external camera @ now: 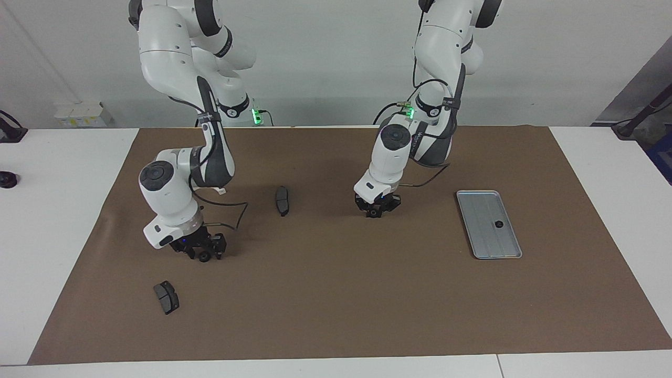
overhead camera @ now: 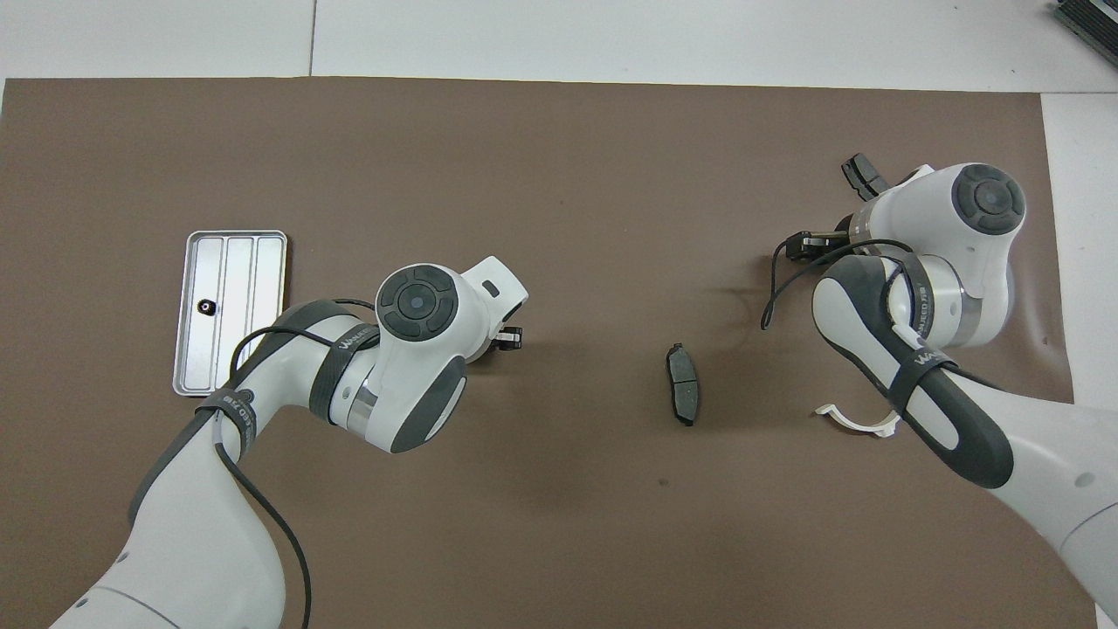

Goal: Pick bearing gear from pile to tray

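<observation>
The silver tray (external camera: pixel 480 239) lies at the left arm's end of the mat with one tiny black gear (external camera: pixel 499 224) in it; both also show in the overhead view, tray (overhead camera: pixel 262 306) and gear (overhead camera: pixel 207 306). My left gripper (external camera: pixel 376 209) is low over the middle of the mat, away from the tray. My right gripper (external camera: pixel 203 254) is low over the mat at the right arm's end, and a dark brake pad shows just beyond its tip. Of the pile I see two dark brake pads (external camera: pixel 282 200) (external camera: pixel 166 296) and a white half-ring (overhead camera: pixel 860 421).
The brown mat (external camera: pixel 336 304) covers most of the white table. Small dark items (external camera: pixel 7 179) sit on the white table off the mat at the right arm's end. Cables hang from both wrists.
</observation>
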`<state>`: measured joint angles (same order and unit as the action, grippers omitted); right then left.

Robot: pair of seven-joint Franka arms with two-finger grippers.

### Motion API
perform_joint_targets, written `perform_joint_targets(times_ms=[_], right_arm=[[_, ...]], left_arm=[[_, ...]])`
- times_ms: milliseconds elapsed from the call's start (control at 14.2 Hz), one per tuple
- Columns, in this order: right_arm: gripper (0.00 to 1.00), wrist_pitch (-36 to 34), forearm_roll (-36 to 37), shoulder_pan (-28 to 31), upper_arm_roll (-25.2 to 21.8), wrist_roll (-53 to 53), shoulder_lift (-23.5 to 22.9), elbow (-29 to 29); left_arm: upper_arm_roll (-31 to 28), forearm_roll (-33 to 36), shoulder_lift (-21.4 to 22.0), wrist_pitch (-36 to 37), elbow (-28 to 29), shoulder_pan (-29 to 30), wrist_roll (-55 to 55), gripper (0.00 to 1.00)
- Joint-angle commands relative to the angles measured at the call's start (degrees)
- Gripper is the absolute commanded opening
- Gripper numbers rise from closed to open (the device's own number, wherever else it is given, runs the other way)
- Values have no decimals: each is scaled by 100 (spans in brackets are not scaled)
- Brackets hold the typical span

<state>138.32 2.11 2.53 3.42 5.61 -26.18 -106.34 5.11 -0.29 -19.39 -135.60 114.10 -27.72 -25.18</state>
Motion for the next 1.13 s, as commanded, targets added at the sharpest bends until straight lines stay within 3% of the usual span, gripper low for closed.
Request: perform_joint_targets(times_ms=[0, 141, 212, 564, 847, 1058], right_arm=[[25, 99, -131, 107, 97, -201, 78, -72], [2, 72, -131, 107, 97, -192, 104, -71], [0, 55, -131, 81, 97, -183, 148, -71], [0, -86, -131, -182, 272, 131, 429, -1], [0, -156, -62, -1252, 273, 1808, 456, 271], [0, -165, -26, -1947, 273, 2707, 438, 429]], left_arm=[[-115, 81, 32, 269, -237, 12, -58, 2], [-107, 81, 14, 612, -650, 362, -22, 0], [-107, 47, 14, 666, -774, 538, -22, 0], [-89, 20, 137, 877, -784, 1681, 581, 0], [-89, 20, 216, 1289, -688, 2717, 2276, 0], [-98, 20, 365, 1247, -320, 3088, 2947, 5]])
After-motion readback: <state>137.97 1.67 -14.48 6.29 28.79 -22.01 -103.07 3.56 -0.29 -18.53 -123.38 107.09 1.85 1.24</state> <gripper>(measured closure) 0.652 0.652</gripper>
